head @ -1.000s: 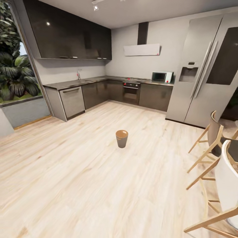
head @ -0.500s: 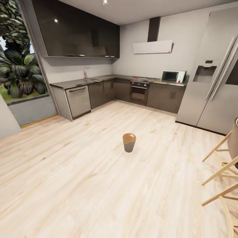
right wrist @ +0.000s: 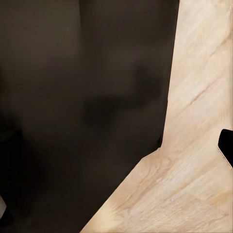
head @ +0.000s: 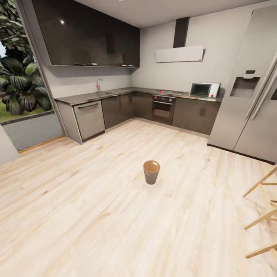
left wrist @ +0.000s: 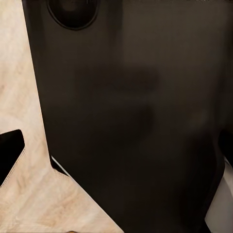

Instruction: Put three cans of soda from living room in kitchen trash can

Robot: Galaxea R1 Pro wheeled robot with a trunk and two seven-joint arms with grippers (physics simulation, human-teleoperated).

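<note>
I am facing the trash can standing upright on the kitchen's wood floor, well before the fridge; I cannot tell either end effector's state.

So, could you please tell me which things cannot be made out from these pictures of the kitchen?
- Inside of the trash can, head view: too small and far to tell whether any can lies in it.
- Wooden chairs, head view: cut off by the picture's right edge.
- Fridge, head view: cut off by the right edge.
- Both claws, wrist views: a dark robot body blocks most of each picture; open or shut cannot be told.
</note>
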